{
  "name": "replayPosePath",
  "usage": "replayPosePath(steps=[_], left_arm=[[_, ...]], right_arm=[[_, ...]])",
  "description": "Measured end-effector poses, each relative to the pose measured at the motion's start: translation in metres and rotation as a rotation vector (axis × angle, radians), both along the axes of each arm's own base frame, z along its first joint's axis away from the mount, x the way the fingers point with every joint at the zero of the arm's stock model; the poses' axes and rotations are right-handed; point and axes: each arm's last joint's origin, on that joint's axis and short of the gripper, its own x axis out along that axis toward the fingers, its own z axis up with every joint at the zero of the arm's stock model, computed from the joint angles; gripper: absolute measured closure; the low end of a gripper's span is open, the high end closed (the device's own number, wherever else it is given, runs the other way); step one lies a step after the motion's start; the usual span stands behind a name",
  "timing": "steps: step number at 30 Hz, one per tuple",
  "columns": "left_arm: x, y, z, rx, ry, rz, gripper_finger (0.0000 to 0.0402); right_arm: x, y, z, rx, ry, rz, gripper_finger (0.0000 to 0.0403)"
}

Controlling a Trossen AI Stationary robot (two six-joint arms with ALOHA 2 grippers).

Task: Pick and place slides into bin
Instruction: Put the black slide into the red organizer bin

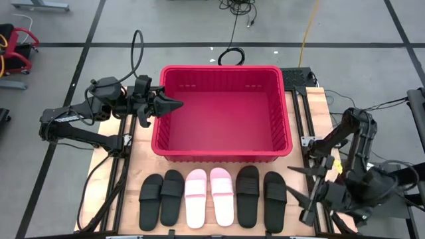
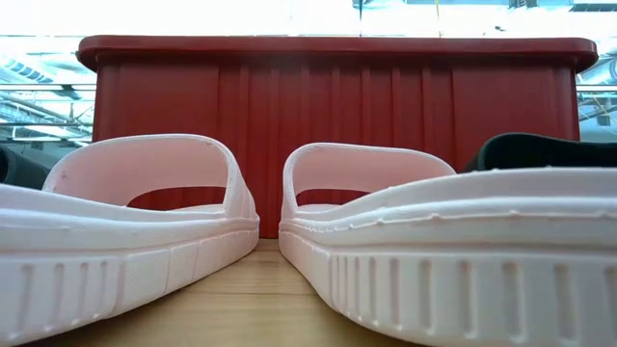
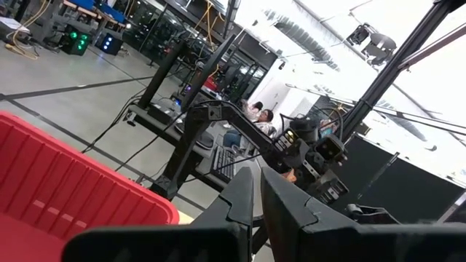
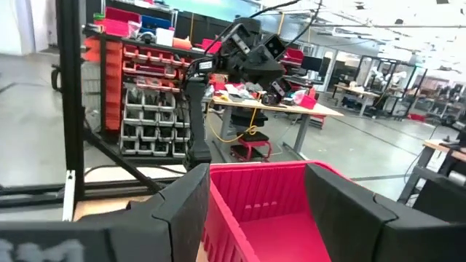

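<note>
From above you see six slides (image 1: 212,197) rowed before the empty red bin (image 1: 222,111), left gripper (image 1: 174,104) pinched shut at its rim, right gripper (image 1: 297,189) spread wide beside the row; low, pink slides front the bin; no readable writing.

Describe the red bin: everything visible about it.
The bin is a large rectangular basket of bright red plastic with a thick rolled rim and slotted, ribbed walls. It sits upright on the wooden table, behind the row of six slides, and looks empty. The left pincer, shut, hangs over its left rim; whether it touches the rim cannot be told. In the low view its ribbed front wall rises behind the pink slides.
</note>
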Motion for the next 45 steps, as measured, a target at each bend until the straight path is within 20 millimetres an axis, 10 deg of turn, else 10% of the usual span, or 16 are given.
replayPosePath(steps=[16, 26, 35, 45], left_arm=[[0.0, 0.0, 0.0, -0.006, 0.001, -0.002, 0.0376], [0.0, 0.0, 0.0, -0.001, 0.0, -0.002, 0.0376], [0.0, 0.002, 0.0, 0.043, -0.003, 0.014, 0.0376], [0.0, 0.002, 0.0, 0.054, -0.003, 0.018, 0.0376]], right_arm=[[0.045, 0.012, -0.027, -0.022, 0.011, -0.118, 0.0181], [0.001, -0.042, 0.046, 0.479, -0.231, -0.07, 0.0181], [-0.038, -0.095, 0.132, 0.378, -0.267, 0.038, 0.0181], [-0.058, -0.136, 0.167, 0.246, -0.348, 0.139, 0.0181]])
